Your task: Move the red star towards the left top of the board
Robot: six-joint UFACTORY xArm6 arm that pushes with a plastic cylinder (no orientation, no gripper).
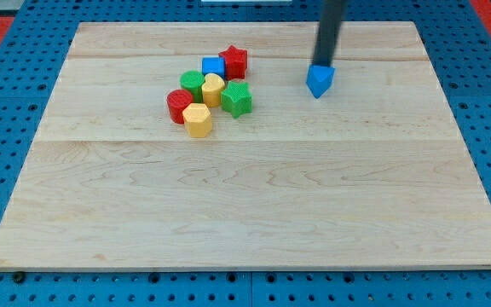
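Red star (234, 61) unmarked, beside blue cube (214, 66)

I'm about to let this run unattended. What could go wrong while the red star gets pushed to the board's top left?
1. The red star touches the blue cube on its left, so a leftward push likely drags it along.
2. My tip sits against the blue block far right of the star; leaving may nudge it.

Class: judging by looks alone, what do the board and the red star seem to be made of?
Board: pale wood, matt, judging by its grain lines and plank seams. Red star: probably moulded or printed plastic, given its uniform bright colour and faint ridges on its sides.
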